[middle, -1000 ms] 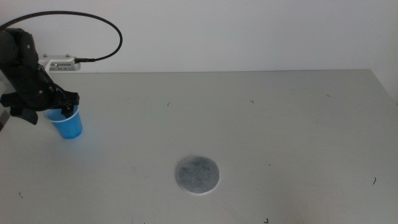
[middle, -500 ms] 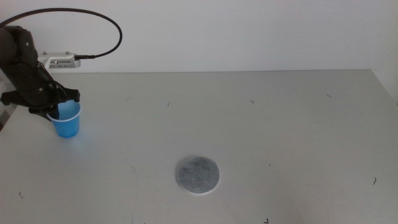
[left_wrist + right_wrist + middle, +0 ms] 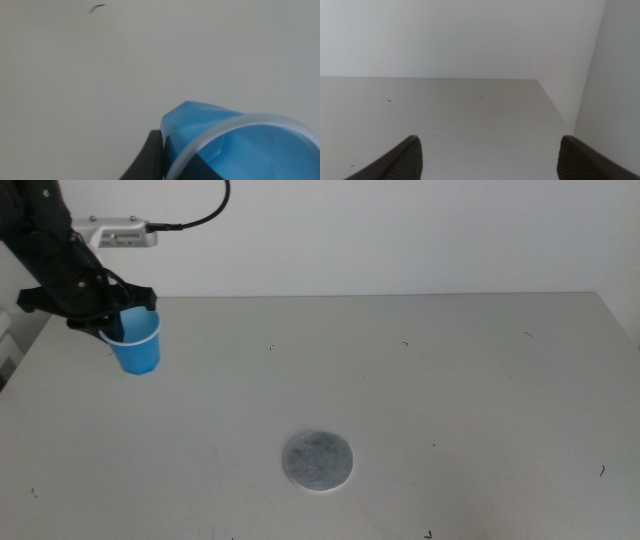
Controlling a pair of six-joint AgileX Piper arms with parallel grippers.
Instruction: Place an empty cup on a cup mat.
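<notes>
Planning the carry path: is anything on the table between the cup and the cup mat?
No. In the middle view, only bare table lies between the cup, held by the left gripper, and the cup mat.

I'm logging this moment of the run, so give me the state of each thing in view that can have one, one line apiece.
cup: upright, gripped at its rim, far from the mat.
mat: flat on the table, bare.
left gripper: shut on the cup's rim, at the table's far left.
right gripper: open, holding nothing, waiting out of the middle view.
</notes>
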